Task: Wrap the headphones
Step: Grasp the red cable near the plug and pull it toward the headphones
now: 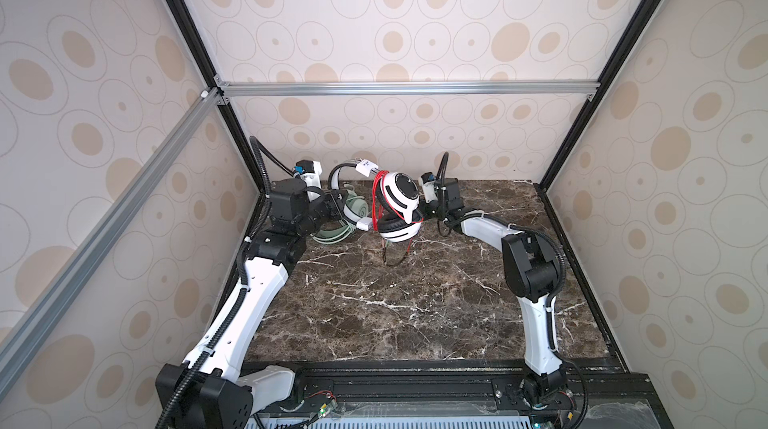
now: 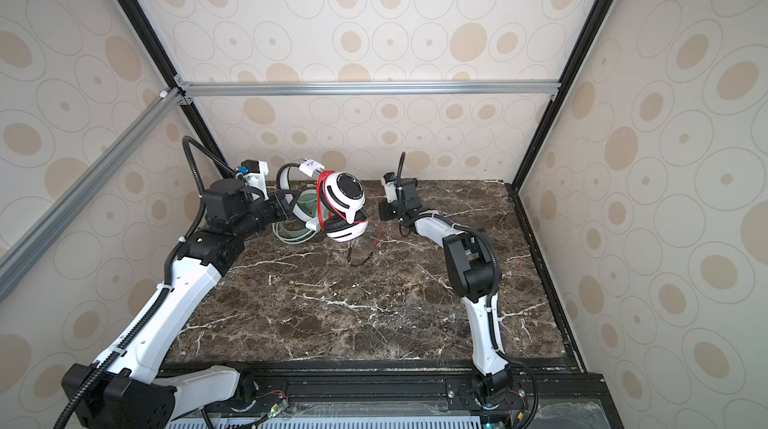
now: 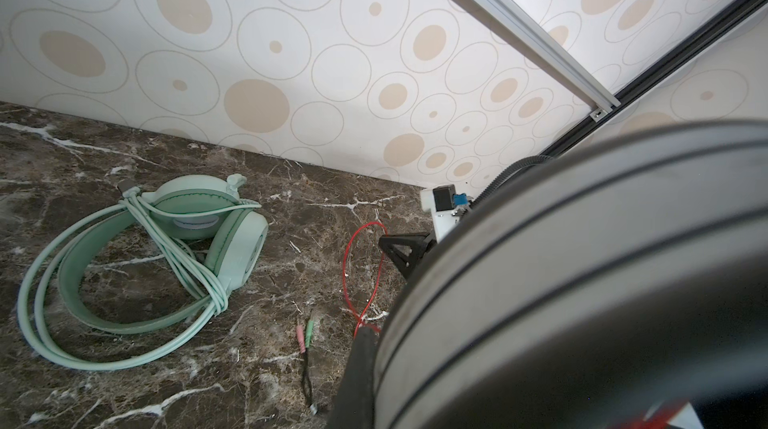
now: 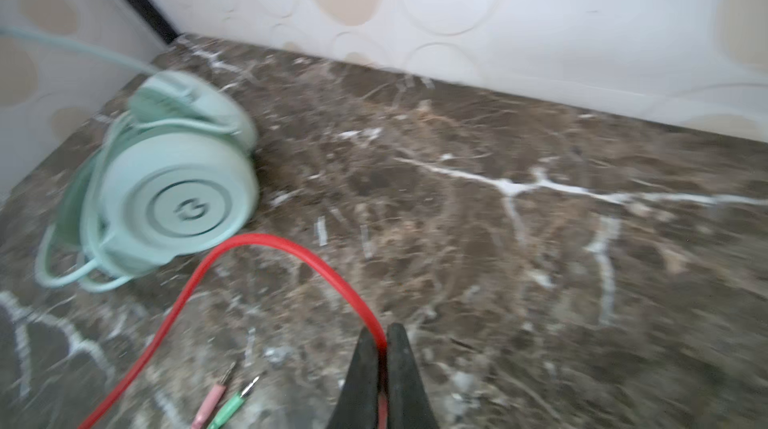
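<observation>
Red cable point(image 4: 266, 240) in right end effector point(image 4: 381, 329) (tight)

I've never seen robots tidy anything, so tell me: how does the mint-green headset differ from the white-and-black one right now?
The mint-green headset lies on the table; the white-and-black headset is held in the air by the left gripper, one ear cup above the other. The green one's pale green cable is wound around it, while the white one's red cable is only partly wound, a loose stretch pinched by the right gripper. Both are wired over-ear headsets.
</observation>
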You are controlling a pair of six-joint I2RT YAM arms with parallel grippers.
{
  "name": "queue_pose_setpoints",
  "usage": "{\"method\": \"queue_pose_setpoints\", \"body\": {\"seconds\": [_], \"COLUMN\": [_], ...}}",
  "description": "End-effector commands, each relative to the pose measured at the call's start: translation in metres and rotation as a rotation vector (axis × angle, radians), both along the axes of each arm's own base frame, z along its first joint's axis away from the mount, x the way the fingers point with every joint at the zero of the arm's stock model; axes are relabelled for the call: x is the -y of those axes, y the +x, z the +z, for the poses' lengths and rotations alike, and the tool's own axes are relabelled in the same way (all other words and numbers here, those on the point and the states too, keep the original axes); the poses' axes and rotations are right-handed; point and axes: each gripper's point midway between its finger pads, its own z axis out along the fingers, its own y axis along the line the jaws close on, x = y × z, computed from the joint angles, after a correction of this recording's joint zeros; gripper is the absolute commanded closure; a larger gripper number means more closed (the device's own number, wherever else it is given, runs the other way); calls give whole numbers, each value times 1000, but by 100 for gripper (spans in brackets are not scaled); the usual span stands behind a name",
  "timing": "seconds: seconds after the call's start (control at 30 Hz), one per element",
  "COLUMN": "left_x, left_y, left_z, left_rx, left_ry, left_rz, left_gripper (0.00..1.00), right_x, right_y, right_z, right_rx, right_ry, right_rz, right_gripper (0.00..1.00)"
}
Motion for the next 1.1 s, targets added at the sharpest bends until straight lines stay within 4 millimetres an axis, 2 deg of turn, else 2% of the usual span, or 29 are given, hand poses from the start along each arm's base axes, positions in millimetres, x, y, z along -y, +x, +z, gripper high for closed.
{"method": "queue_pose_setpoints", "body": {"seconds": [0.0, 0.03, 0.07, 0.1, 0.13, 0.17, 0.27, 0.37, 0.6, 0.8, 1.07], "left_x": [-2, -1, -1, 0, 0, 0, -1, -1, 0, -2, -3], "left_y": [0, 0, 0, 0, 0, -1, -2, -3, -4, -4, -4], "left_z": [40, 39, 40, 40, 41, 40, 42, 44, 45, 46, 45], "left_rx": [107, 105, 105, 105, 106, 105, 110, 115, 116, 119, 117], "left_ry": [-44, -45, -47, -50, -54, -56, -53, -54, -62, -58, -54], "left_rz": [0, -1, -2, -8, -10, -13, -9, -6, -16, -8, -4], "left_gripper": [100, 100, 100, 100, 100, 100, 100, 100, 100, 100, 100], "right_x": [-14, -16, -16, -15, -13, -11, -3, 0, -17, -37, -67], "right_y": [-29, -36, -41, -44, -45, -46, -56, -74, -109, -114, -108], "right_z": [-14, -12, -11, -12, -15, -16, -8, 4, 20, 25, 16], "right_rx": [-40, -23, -14, -21, -44, -59, -30, 35, 110, 173, 145], "right_ry": [39, 58, 66, 61, 40, 22, 14, 84, 279, 358, 390], "right_rz": [211, 246, 266, 275, 272, 270, 251, 263, 421, 455, 480], "right_gripper": [89, 83, 72, 56, 49, 47, 45, 46, 47, 41, 43]}}
